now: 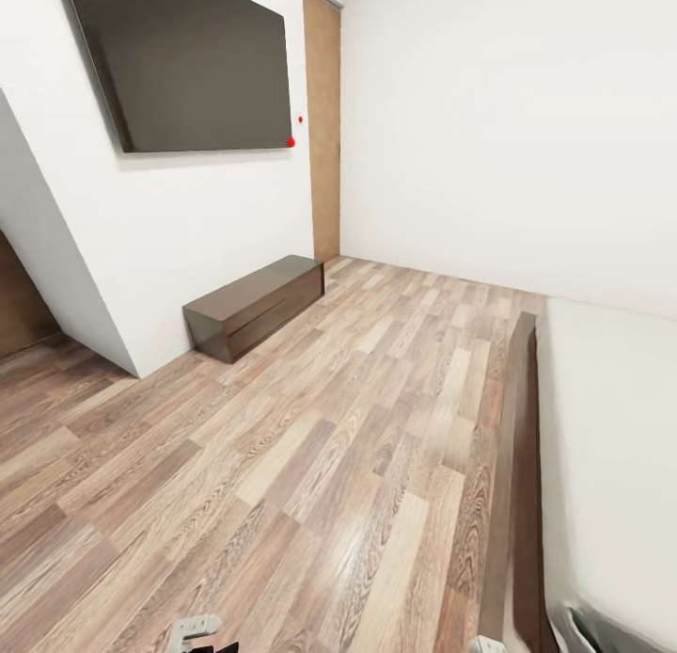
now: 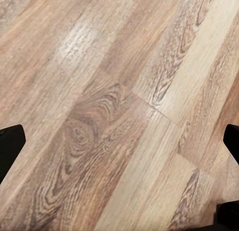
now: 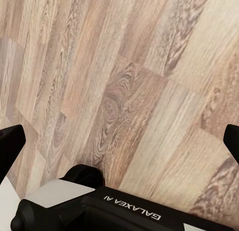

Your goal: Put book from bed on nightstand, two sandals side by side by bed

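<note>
Black fingertips of the left gripper (image 2: 119,156) appear at opposite edges of the left wrist view, spread wide with nothing between them; the gripper is released and points down at the wood-plank floor (image 2: 109,116). The right gripper (image 3: 119,143) reads the same way in the right wrist view: two black fingertips far apart at the frame edges, nothing held, aimed at the floor. A black and grey part of the robot lettered "GALAXEA AI" (image 3: 129,211) lies below that gripper. In the head view, only small grey pieces of the arms reach into the lower edge, one toward the left (image 1: 193,627) and one toward the right (image 1: 487,645); arm pose cannot be told beyond that.

Brown and beige planks with strong grain cover the bedroom floor (image 1: 310,465). The large low bed (image 1: 611,446), with a plain off-white mattress, occupies the right side of the head view; its dark brown wooden frame rail (image 1: 524,465) runs along the floor beside the mattress. A long low dark brown cabinet (image 1: 256,305) stands on the floor against the white wall (image 1: 188,230) at the left. A large dark flat screen (image 1: 183,60) is mounted on that wall above the cabinet. A brown wooden door (image 1: 322,126) stands in the far corner, next to a second white wall (image 1: 508,126).
</note>
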